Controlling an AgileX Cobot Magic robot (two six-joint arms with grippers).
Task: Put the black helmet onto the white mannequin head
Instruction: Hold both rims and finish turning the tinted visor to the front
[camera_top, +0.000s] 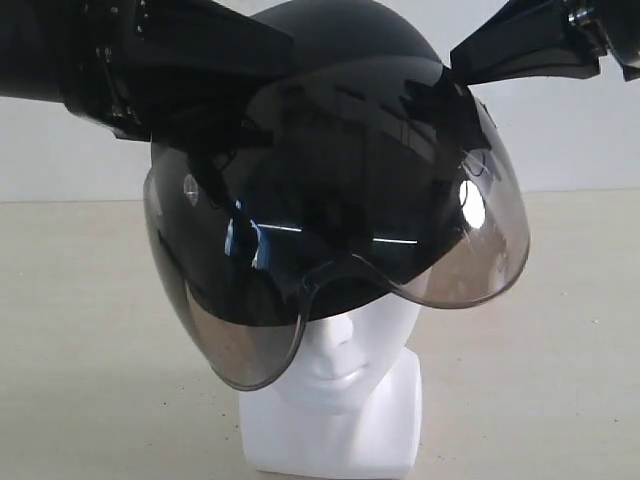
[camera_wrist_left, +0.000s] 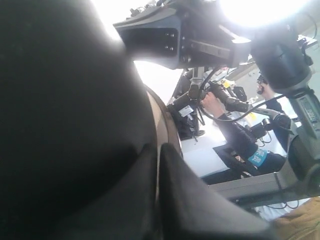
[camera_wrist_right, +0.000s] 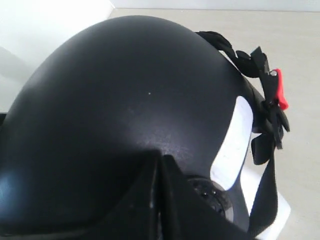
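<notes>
The black helmet (camera_top: 340, 150) sits over the top of the white mannequin head (camera_top: 345, 360), tilted down to the left. Its smoky visor (camera_top: 470, 260) hides the eyes; nose, lips and neck base show below. My left gripper (camera_top: 285, 45) reaches in from the upper left. In the left wrist view its fingers (camera_wrist_left: 159, 147) are shut on the brownish visor rim beside the dark shell (camera_wrist_left: 65, 125). My right gripper (camera_top: 455, 58) comes in from the upper right, shut (camera_wrist_right: 160, 157) against the shell (camera_wrist_right: 125, 90) by the visor pivot. The red strap buckle (camera_wrist_right: 281, 92) hangs beside the white head (camera_wrist_right: 237, 135).
The head stands on a beige tabletop (camera_top: 90, 330) before a pale wall (camera_top: 570, 130). A loose black chin strap (camera_wrist_right: 265, 190) dangles by the neck. The left wrist view looks past the helmet at the other arm's housing (camera_wrist_left: 170, 37) and a cluttered workshop.
</notes>
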